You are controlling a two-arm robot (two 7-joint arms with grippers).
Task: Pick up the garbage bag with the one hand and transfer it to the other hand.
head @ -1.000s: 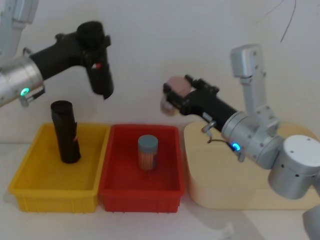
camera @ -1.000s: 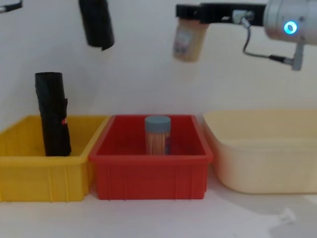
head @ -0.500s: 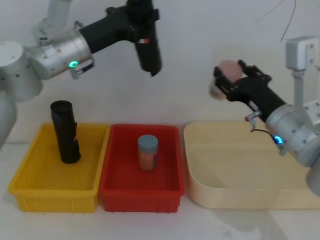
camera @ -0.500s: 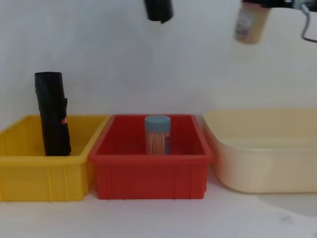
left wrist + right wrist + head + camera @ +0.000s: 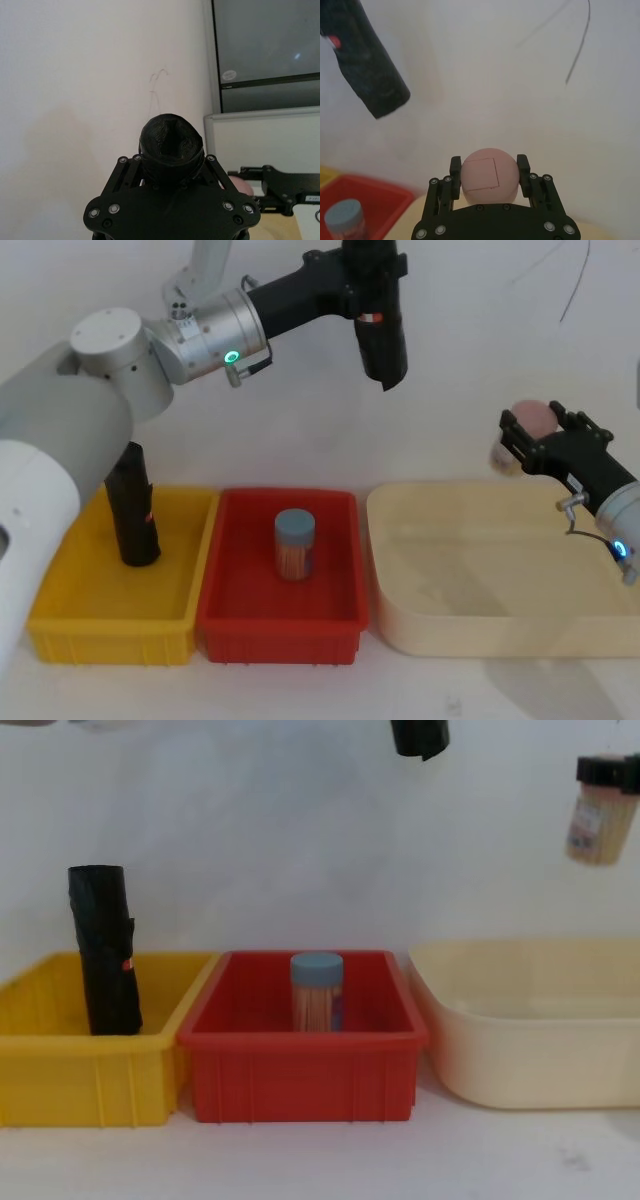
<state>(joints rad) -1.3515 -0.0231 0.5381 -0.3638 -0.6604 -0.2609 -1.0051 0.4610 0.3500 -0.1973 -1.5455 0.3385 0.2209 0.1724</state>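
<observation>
- The left gripper [image 5: 372, 280] is raised high, at 12 o'clock in the head view, with its arm stretched across from 9 o'clock.
- Its jaws are clamped on the upper part of the garbage bag [image 5: 383, 345], a tight black roll. The roll hangs downward from the fingers, in the air and touching nothing else.
- A small red mark is seen on the roll's side just below the gripper.
- In the left wrist view the left gripper [image 5: 171, 161] is seen end-on, with the crumpled top of the garbage bag [image 5: 171, 142] pressed between the two fingers [image 5: 125, 165].
- In the chest view the bag's lower end [image 5: 420, 735] is noted at 12 o'clock, well above the bins.
- The right gripper [image 5: 540, 430] is held at 3 o'clock in the head view, above the beige tub [image 5: 480, 625]. Its jaws are closed around a pink-lidded jar [image 5: 527, 420].
- The two grippers are well apart. From the right wrist view the garbage bag [image 5: 367, 65] is seen far beyond the held jar [image 5: 487, 175].
- A second black roll [image 5: 133, 510] is stood, slightly tilted, in the yellow bin [image 5: 110, 630] at 8 o'clock.
- A blue-lidded jar of toothpicks [image 5: 295, 545] is stood upright in the red bin [image 5: 280, 635], between the yellow bin and the tub.
</observation>
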